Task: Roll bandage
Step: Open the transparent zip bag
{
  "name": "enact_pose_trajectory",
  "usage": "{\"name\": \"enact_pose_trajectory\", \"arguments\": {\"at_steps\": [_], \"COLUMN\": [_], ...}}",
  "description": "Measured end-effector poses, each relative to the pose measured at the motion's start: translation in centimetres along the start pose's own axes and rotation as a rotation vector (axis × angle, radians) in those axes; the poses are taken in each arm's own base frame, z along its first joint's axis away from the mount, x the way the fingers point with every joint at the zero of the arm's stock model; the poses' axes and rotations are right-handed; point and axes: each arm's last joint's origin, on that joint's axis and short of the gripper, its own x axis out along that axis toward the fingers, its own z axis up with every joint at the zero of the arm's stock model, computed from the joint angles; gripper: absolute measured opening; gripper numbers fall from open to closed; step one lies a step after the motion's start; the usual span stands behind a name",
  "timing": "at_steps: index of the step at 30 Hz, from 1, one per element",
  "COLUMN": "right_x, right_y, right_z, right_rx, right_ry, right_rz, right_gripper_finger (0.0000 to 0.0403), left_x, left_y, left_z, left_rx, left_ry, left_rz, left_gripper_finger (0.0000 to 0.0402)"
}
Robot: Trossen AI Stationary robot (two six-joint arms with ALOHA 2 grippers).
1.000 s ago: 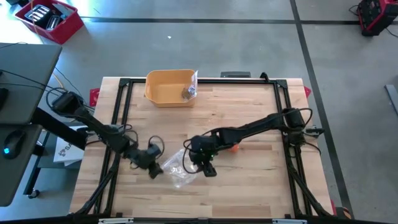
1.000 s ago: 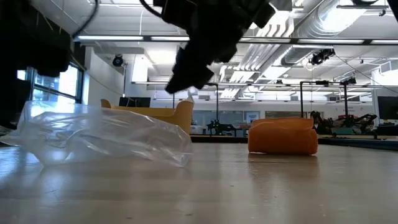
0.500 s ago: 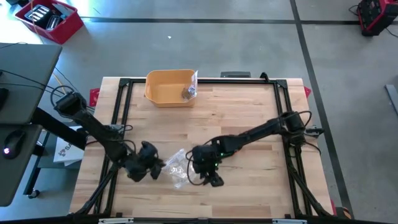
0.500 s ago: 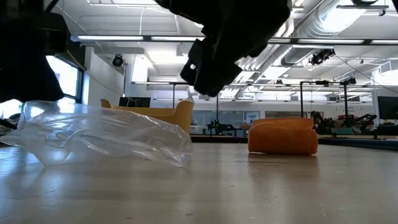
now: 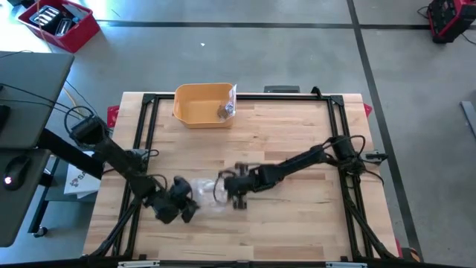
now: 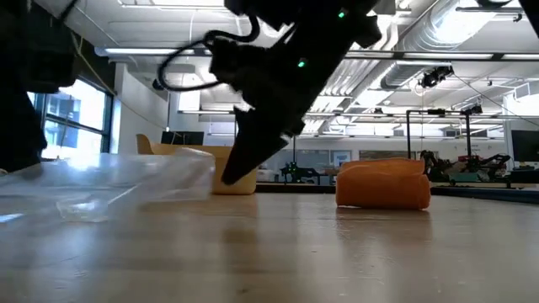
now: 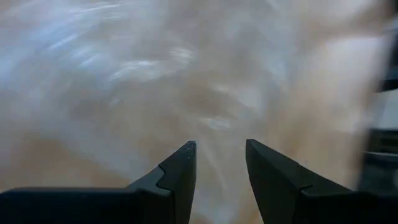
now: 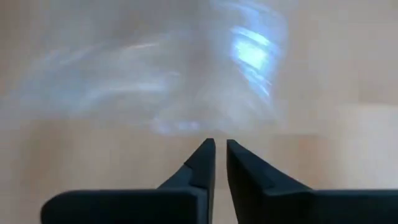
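Bandage [image 6: 383,185] sits centre-right in the low view, an orange roll on the counter [image 5: 297,134]; looks soft and light, best grabbed across its sides; left end effector [image 7: 221,163] spread, right end effector [image 8: 217,160] nearly pressed together, both at the clear plastic bag [image 5: 207,191].

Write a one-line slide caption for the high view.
Both tools, left tool and right tool, flank a clear plastic bag on the wooden table.
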Motion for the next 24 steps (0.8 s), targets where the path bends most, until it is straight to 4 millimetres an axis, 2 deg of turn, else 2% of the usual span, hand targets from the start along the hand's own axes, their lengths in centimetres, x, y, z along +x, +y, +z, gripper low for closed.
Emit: {"name": "enact_pose_trajectory", "arguments": {"at_steps": [3, 6, 9, 13, 16, 19, 22, 24], "right_x": [-0.7, -2.1, -3.8, -4.6, -4.6, -4.5, -4.5, -4.4], "right_y": [-2.7, -4.2, -3.7, -1.7, 0.2, 1.8, 2.7, 3.0], "right_z": [0.2, 0.1, 0.0, -0.3, -0.8, -1.8, -2.7, -3.1], "right_rx": [0.097, 0.137, 0.102, 0.060, 0.027, -0.024, -0.028, -0.014], "right_ry": [-0.004, 0.025, 0.051, 0.058, 0.045, 0.064, 0.065, 0.059], "right_rz": [-0.270, -0.431, -0.458, -0.403, -0.326, -0.285, -0.306, -0.319], "right_gripper_finger": [0.0022, 0.0021, 0.0021, 0.0021, 0.0021, 0.0021, 0.0021, 0.0021], "left_x": [0.1, -0.5, -1.6, -2.7, -2.9, -2.5, -1.8, -1.4], "left_y": [-1.8, -4.3, -6.6, -8.6, -8.4, -7.1, -5.7, -4.9], "left_z": [-1.4, -1.9, -1.6, -1.4, -1.5, -2.4, -3.4, -3.7], "left_rx": [-0.038, 0.015, 0.156, 0.485, 0.736, 0.921, 0.983, 0.960], "left_ry": [-0.071, -0.175, -0.228, -0.184, -0.043, 0.167, 0.359, 0.420], "left_rz": [-0.174, -0.286, -0.298, -0.233, -0.145, -0.067, -0.011, 0.052], "left_gripper_finger": [0.0131, 0.0131, 0.0131, 0.0131, 0.0131, 0.0131, 0.0131, 0.0131]}}
